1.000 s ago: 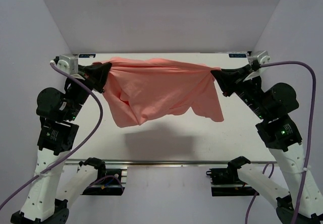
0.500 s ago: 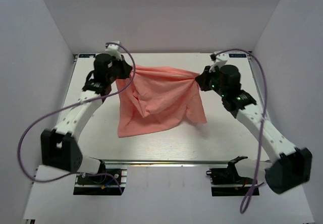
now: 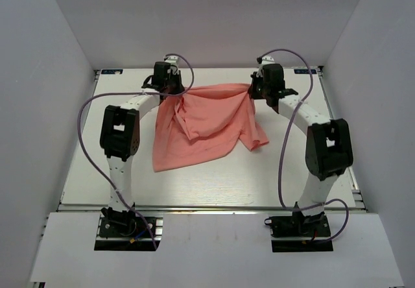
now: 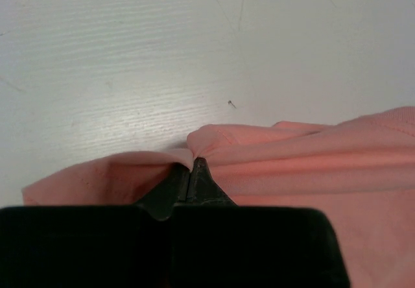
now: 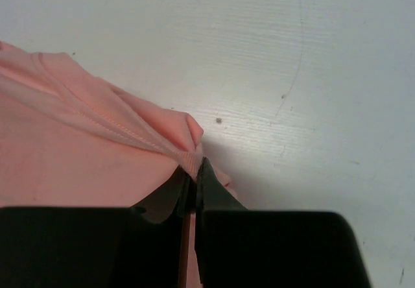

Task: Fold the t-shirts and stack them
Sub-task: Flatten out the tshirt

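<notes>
The coral-pink t-shirt [image 3: 201,129] lies rumpled across the far half of the white table, its far edge stretched between both grippers and the rest trailing toward me. My left gripper [image 3: 176,88] is shut on the shirt's far left corner; in the left wrist view the fabric [image 4: 311,165] bunches right at the pinched tips of that gripper [image 4: 192,163]. My right gripper [image 3: 257,89] is shut on the far right corner; in the right wrist view a hemmed fold of the shirt [image 5: 97,145] is caught between that gripper's tips [image 5: 196,163], low over the table.
Both arms reach far out over the white table [image 3: 292,165], toward its back edge by the rear wall. Purple cables [image 3: 87,139] loop beside each arm. White walls close in the left, right and back sides.
Both grippers have carried the shirt away from me to the table's far edge and down. The shirt, hanging in the air before, now lies spread on the table.
</notes>
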